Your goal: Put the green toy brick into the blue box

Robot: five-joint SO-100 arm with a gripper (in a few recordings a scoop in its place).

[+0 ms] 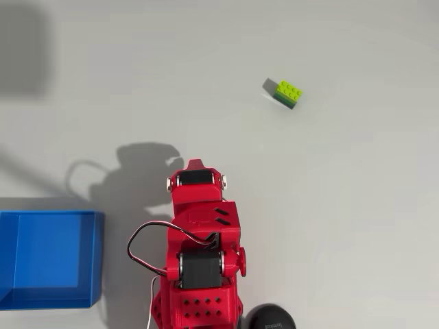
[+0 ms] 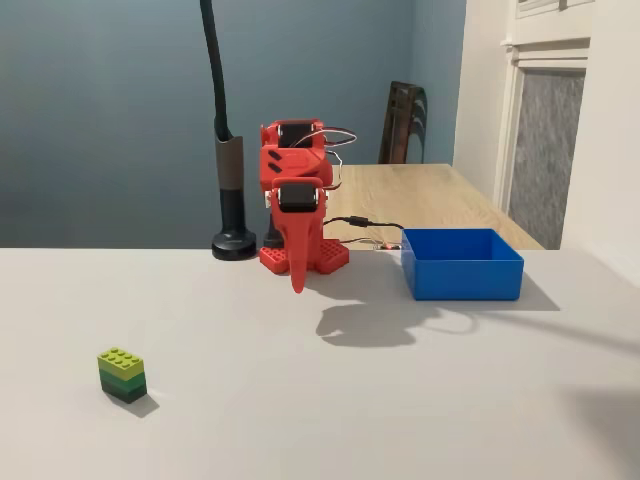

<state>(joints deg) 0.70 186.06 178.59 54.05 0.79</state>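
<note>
arm (image 2: 295, 190) folded upright, jaws together pointing down | green toy brick (image 2: 122, 374) well apart | blue box (image 2: 462, 264) beside base

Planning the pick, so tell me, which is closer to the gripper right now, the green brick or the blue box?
The blue box, in both views. It sits beside the red arm's base, while the green toy brick lies far out on the table, well past the gripper.

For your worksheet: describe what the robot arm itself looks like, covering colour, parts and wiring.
The arm is bright red plastic with black motor blocks set into its joints. Its gripper tapers to a narrow red point. A black cable loops out beside the arm in the overhead view, and the red base has rows of small holes.
</note>
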